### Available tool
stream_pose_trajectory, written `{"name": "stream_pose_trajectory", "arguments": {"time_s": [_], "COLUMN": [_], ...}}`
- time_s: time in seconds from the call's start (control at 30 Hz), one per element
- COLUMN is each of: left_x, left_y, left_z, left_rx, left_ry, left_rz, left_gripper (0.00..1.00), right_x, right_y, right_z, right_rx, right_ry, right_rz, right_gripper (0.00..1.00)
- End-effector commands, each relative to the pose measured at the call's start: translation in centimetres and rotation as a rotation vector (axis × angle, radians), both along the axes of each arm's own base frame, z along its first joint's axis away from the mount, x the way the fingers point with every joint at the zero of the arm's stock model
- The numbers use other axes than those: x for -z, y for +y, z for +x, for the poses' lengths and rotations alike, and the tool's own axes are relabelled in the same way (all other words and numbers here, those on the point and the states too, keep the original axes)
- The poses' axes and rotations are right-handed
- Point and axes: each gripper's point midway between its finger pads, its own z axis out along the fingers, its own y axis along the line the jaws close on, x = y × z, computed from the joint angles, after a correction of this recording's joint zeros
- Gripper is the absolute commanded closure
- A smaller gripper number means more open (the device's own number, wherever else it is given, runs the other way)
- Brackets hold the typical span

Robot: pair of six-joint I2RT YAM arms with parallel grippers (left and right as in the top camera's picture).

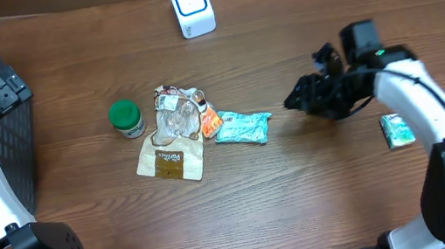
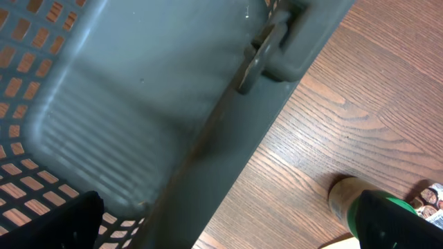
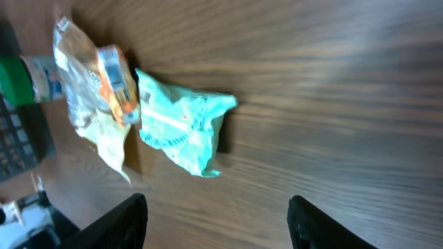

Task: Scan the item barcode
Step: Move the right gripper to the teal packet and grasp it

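- scanner (image 1: 191,5): white box with a blue-ringed face, standing upright, well beyond the right gripper (image 1: 294,100) and to its left.
- teal packet (image 1: 243,127): crinkled, lying flat just ahead of the fingertips, apart from them; it is the nearest item.
- orange sachet (image 1: 209,125): small, touching the teal packet's far end.
- clear bag (image 1: 177,114): crumpled, farther out, under the sachet's edge.
- tan pouch (image 1: 170,159): flat, partly under the clear bag.
- jar (image 1: 126,118): green lid, upright, the farthest item.
- green pack (image 1: 397,129): small and flat, behind the gripper.
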Motion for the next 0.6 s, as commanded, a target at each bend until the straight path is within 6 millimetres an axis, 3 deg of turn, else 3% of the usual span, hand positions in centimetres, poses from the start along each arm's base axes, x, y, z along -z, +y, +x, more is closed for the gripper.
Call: {"name": "stream_pose_trajectory", "arguments": {"time_s": [0.0, 0.43, 0.57], "left_x": [0.5, 0.5, 0.5], "left_y": [0.0, 0.0, 0.0], "left_z": [0.1, 0.1, 0.1], "left_rx": [0.014, 0.014, 0.014], "left_ry": [0.018, 0.018, 0.018], "left_rz": [0.001, 0.001, 0.002], "left_gripper": [0.0, 0.01, 0.0], "right_x": [2.0, 7.2, 7.9], "right_y": [1.9, 6.6, 8.0], "right_z": [-1.2, -0.3, -0.3], "right_rx": [0.047, 0.045, 0.034], "right_ry": [0.082, 0.165, 0.183], "right_rz": [0.046, 0.168, 0.206], "right_gripper": [0.35, 0.37, 0.39]}}
